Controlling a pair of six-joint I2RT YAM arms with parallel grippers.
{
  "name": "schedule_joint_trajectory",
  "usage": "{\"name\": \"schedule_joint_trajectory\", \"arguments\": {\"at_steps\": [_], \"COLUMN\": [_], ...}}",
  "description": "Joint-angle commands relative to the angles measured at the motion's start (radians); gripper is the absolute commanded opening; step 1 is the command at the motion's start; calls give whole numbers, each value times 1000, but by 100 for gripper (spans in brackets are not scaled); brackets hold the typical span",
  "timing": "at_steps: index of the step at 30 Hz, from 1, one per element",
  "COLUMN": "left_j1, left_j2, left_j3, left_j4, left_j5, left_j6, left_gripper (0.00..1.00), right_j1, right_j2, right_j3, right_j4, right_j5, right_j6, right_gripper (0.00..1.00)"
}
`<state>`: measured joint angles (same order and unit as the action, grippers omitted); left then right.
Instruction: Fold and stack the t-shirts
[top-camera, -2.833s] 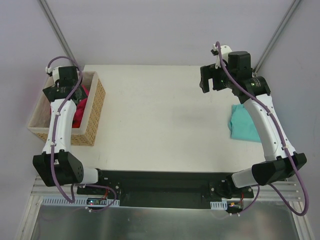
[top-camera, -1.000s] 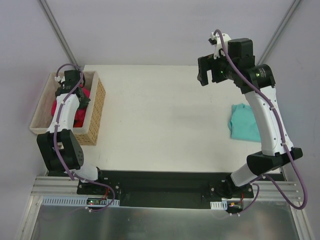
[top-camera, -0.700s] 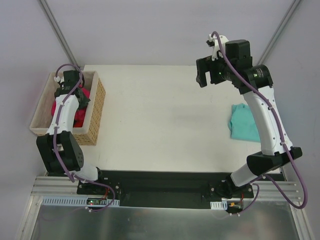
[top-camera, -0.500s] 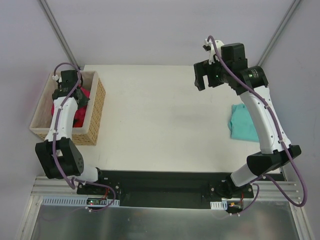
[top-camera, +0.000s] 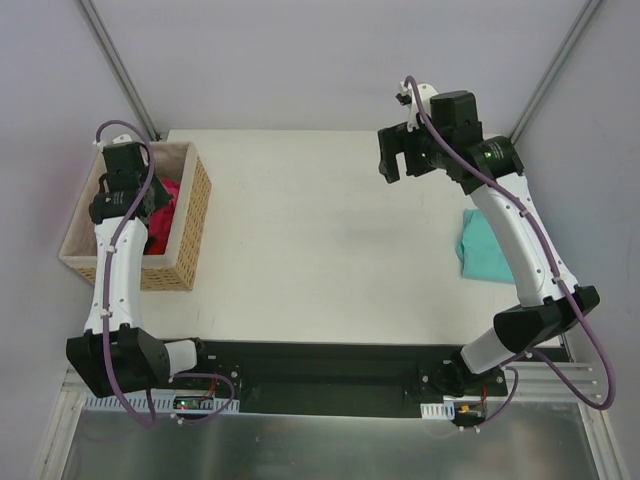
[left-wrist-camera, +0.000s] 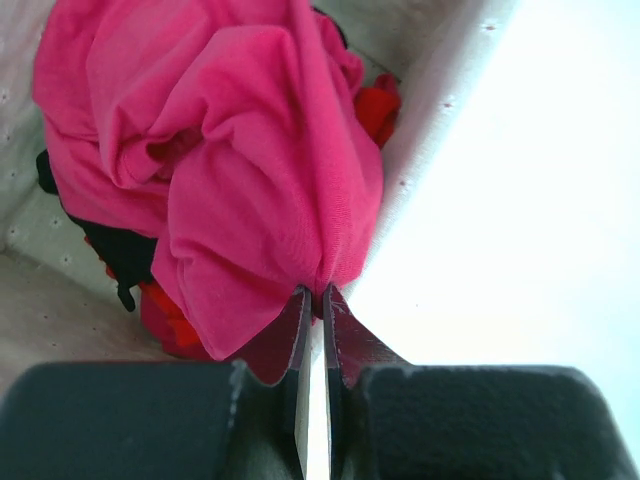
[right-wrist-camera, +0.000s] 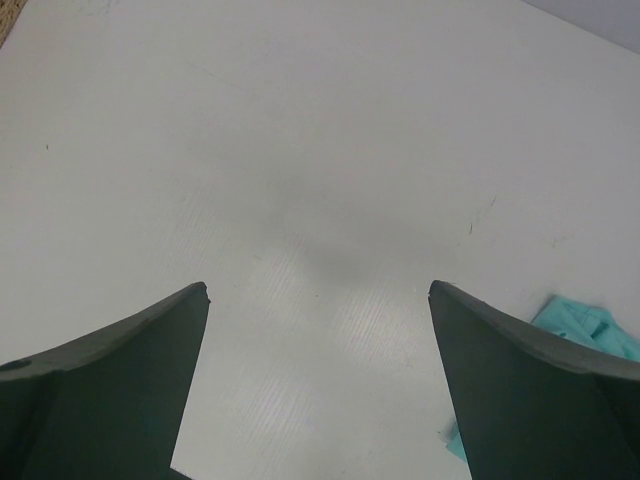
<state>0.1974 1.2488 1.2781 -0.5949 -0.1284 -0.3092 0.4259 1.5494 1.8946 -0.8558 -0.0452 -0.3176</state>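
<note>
Magenta cloth at your left gripper (left-wrist-camera: 315, 300), is that a grip?

Yes. My left jaws are pressed together on a fold of the magenta t-shirt (left-wrist-camera: 250, 150), pinched right at the fingertips. The rest of it bunches in the wicker basket (top-camera: 185, 225), which sits at nine o'clock on the table (top-camera: 320, 230).

Anything else in that basket?

From my left wrist I see a black garment (left-wrist-camera: 115, 255) under the shirt at about eight o'clock, and a bit of red cloth (left-wrist-camera: 378, 105) at one o'clock against the basket wall. I cannot tell what the red piece is.

And your right gripper (right-wrist-camera: 318, 287)?

Its fingers stand wide apart with nothing between them. It hangs above the table at about one o'clock in the overhead view, facing bare white tabletop.

Where is the other shirt?

The teal t-shirt (top-camera: 490, 250) lies loosely folded at three o'clock on the table, close to the right edge, partly behind my right forearm. In my right wrist view only a corner of it peeks past the finger at four o'clock. It is well apart from the basket and the magenta one.
</note>
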Motion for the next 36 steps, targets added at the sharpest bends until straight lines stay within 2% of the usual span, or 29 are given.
{"name": "schedule_joint_trajectory", "arguments": {"at_steps": [1,9,18,21,24,26,36], "left_j1": [-3,-4,-24,-84,-191,-277,-516], "left_j2": [-72,-111,-127,-109,-85,-60,66], "left_j3": [56,132,142,164,184,201,309], "left_j4": [35,41,41,41,40,33,4], "left_j5": [79,340,509,532,520,489,408], "left_j6": [59,90,79,94,116,121,117], "left_gripper": [0,0,0,0,0,0,0], "right_j1": [13,19,24,25,27,28,30], "right_j2": [-52,-66,-71,-66,-58,-55,-80], "right_j3": [-11,-60,-114,-123,-120,-118,-158], "right_j4": [55,89,123,130,136,139,150], "right_j5": [-2,-7,-22,-30,-36,-35,-5], "right_j6": [22,20,20,20,20,17,2], "right_gripper": [96,96,96,96,96,96,96]}}
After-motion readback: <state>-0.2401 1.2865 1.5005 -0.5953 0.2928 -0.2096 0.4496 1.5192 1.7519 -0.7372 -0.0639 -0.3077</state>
